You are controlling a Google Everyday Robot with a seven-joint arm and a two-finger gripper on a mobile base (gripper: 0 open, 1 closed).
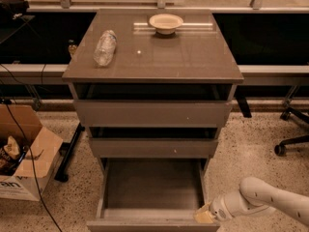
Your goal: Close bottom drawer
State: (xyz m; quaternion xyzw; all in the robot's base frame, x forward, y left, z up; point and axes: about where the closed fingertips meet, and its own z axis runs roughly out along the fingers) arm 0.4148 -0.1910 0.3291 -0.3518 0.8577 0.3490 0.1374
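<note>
The bottom drawer of the grey-brown cabinet is pulled far out, its deep box open and bare inside. Its flat front runs along the bottom edge of the camera view. My gripper is at the drawer's front right corner, at the end of the white arm that comes in from the lower right. It sits against the right side wall near the front panel. The two drawers above stand slightly out from the cabinet body.
A clear plastic bottle lies on the cabinet top at the left, and a white bowl stands at the back. An open cardboard box sits on the floor at left with cables. An office chair base is at right.
</note>
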